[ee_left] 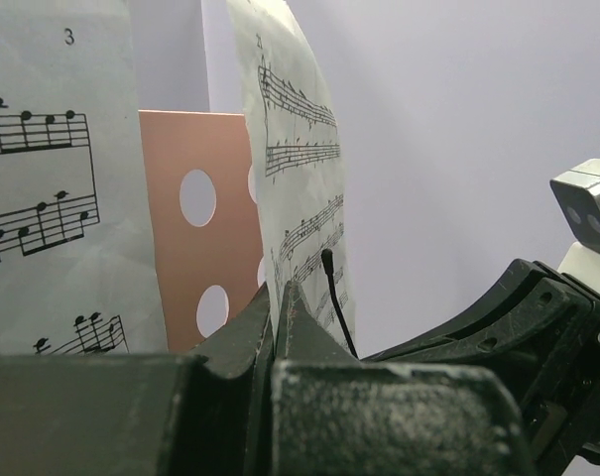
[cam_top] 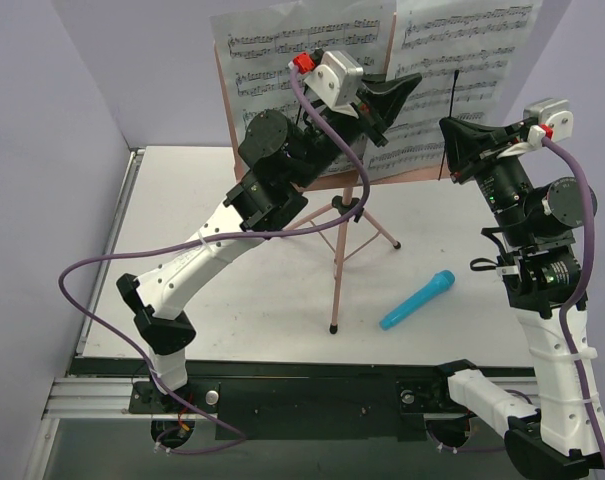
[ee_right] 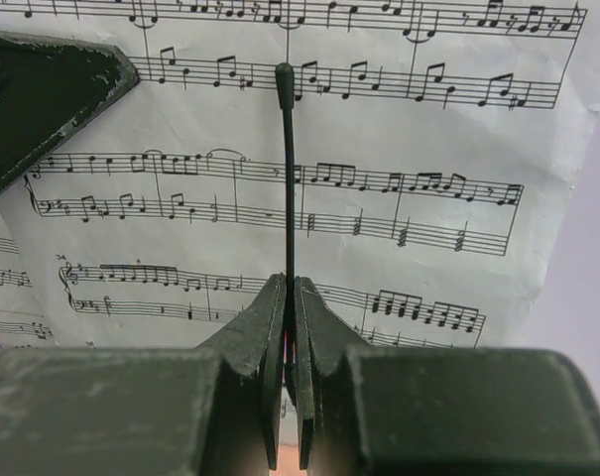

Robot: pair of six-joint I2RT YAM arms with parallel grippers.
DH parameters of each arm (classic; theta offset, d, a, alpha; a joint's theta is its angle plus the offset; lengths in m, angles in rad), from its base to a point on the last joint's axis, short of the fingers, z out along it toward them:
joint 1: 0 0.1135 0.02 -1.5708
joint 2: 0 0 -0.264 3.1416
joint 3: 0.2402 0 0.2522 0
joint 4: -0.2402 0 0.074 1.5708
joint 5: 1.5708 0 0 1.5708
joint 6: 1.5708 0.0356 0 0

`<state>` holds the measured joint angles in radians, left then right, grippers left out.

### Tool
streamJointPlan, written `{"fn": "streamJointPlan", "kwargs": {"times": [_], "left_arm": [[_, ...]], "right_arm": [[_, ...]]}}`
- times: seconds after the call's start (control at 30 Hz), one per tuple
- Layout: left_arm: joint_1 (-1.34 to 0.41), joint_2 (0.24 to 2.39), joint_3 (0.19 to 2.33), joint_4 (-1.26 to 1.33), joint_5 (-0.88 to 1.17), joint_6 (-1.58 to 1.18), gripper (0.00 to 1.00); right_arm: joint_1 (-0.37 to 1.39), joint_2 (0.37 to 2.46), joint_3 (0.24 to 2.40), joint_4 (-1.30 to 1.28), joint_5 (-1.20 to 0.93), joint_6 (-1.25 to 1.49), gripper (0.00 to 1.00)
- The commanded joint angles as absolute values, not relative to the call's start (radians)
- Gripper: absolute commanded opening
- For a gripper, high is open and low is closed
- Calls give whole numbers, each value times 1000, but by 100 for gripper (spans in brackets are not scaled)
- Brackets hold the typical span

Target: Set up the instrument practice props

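standing at the back of a white table [cam_top: 232, 300], a pink hole-punched music stand [cam_top: 339, 265] held two white printed music sheets [cam_top: 272, 45]. the right gripper [ee_right: 290, 297] pinched its thin black wire page holder [ee_right: 288, 169]; the left gripper [ee_left: 278, 297] was closed on a sheet.

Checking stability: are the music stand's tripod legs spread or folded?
Spread: the tripod legs splay outward from the hub, black feet resting apart on the table.

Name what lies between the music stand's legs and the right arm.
A blue microphone lies on the table between the stand's legs and the right arm, touching neither; top view.
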<state>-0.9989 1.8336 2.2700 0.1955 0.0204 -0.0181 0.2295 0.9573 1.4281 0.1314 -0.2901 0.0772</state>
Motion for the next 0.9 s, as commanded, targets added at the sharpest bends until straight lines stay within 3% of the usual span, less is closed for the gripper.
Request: {"fn": "streamJointPlan", "kwargs": {"times": [0.0, 0.5, 0.57, 0.6, 0.67, 0.87], "left_arm": [[-1000, 1848, 2330, 198, 26, -21, 0], [-996, 1862, 2338, 183, 28, -23, 1], [-991, 1861, 2338, 183, 26, -25, 4], [-989, 1861, 2338, 184, 25, -25, 5], [-985, 1865, 2341, 186, 21, -25, 6], [-968, 1871, 2367, 170, 26, -20, 9]], "right_arm": [[232, 931, 1424, 206, -339, 75, 0], [230, 927, 1420, 206, -341, 71, 1], [230, 925, 1422, 209, -342, 69, 3], [230, 927, 1420, 209, -345, 69, 14], [232, 927, 1419, 215, -347, 67, 20], [230, 923, 1411, 225, -356, 71, 26]]}}
